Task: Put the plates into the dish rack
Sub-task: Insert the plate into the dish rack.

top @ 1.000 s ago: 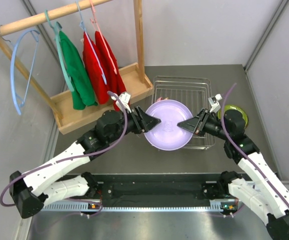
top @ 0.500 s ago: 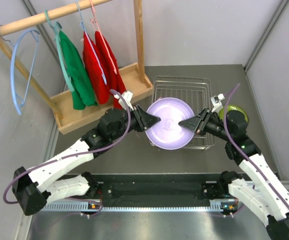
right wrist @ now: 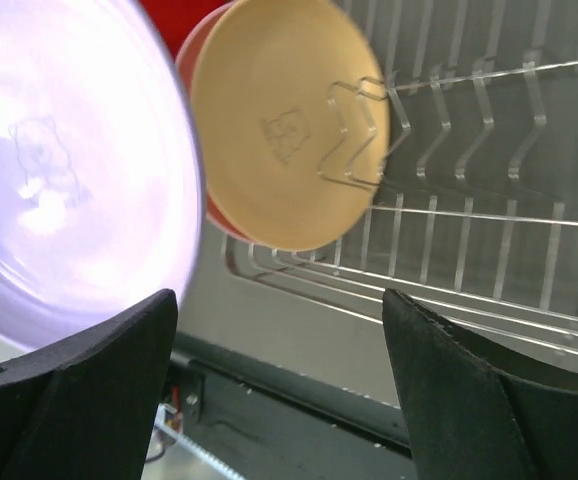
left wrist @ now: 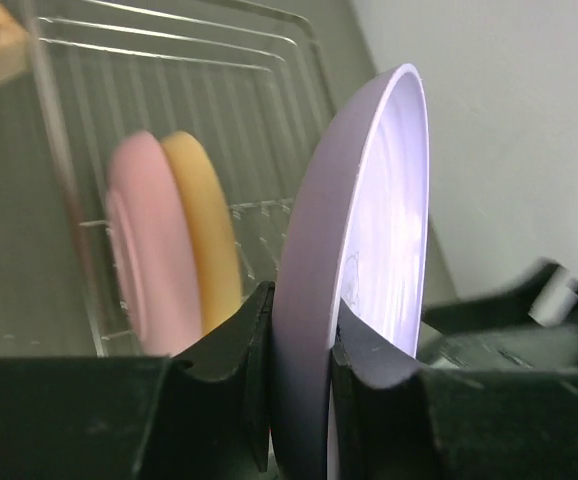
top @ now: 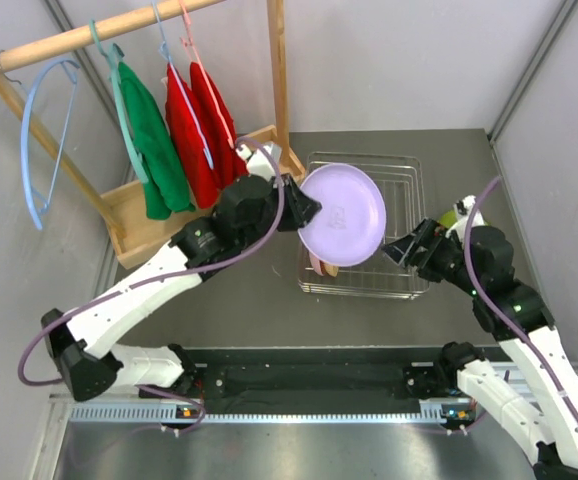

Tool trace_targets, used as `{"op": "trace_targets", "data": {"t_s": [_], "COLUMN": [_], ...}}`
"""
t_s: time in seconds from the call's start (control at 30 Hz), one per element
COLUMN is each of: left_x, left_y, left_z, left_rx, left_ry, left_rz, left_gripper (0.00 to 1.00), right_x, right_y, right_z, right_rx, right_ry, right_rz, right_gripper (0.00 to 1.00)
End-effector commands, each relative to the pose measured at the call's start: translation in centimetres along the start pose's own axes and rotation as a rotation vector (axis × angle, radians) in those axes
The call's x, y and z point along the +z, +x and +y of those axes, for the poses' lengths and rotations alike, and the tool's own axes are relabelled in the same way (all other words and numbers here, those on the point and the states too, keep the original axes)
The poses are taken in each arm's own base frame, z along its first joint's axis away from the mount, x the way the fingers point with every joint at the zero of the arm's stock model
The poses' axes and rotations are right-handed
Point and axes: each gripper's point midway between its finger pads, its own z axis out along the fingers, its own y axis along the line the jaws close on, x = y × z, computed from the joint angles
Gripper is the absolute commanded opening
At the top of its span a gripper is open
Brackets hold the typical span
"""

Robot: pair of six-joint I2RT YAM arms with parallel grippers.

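So the handoff just wrapped up. A second ago both arms were pinching the lavender plate (top: 347,212) flat between them. Now the right gripper (top: 406,247) has let go and backed off toward the plate's 4 o'clock, jaws spread wide with nothing in them and touching nothing.

The left gripper (top: 305,209) has the plate to itself, clamped tight on the rim at about 9 o'clock, one finger on each face. It's also turned the plate a bit so it's tilted just a little, hanging over the dish rack (top: 404,180).

Seems to me that's the setup for slotting it. A pink plate (left wrist: 144,270) and an orange-tan plate (left wrist: 207,230) already stand side by side at the rack's 7 o'clock corner, and the lavender one isn't in a slot yet.
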Motion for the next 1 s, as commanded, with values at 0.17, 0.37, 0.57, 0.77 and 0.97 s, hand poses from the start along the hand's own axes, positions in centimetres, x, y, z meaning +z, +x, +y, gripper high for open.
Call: {"op": "trace_targets", "data": {"t_s": [0.17, 0.37, 0.57, 0.77, 0.97], "left_x": [3.0, 4.0, 4.8, 5.9, 6.9], "left_y": [-2.1, -2.7, -2.2, -1.5, -0.7], "left_z": [2.5, 1.5, 0.8, 1.2, 0.8], "left_rx": [0.268, 0.405, 0.473, 0.531, 0.586], "left_ry": [-0.376, -0.506, -0.559, -0.606, -0.652], "left_rz": [-0.045, -0.077, -0.083, -0.086, -0.1], "left_gripper": [0.0, 0.0, 0.0, 0.0, 0.0], "right_x": [-3.3, -4.4, -4.9, -5.1, -5.1], "right_y": [-2.3, -3.2, -3.5, -3.7, -3.6], "right_z": [-3.2, -3.1, -3.1, -3.0, -3.0], "right_rx": [-0.048, -0.06, -0.066, -0.07, -0.07], "right_ry": [0.235, 0.259, 0.269, 0.272, 0.269], "right_rz": [-0.113, -0.145, -0.157, -0.159, -0.157], "right_gripper": [0.85, 0.86, 0.87, 0.87, 0.87]}}
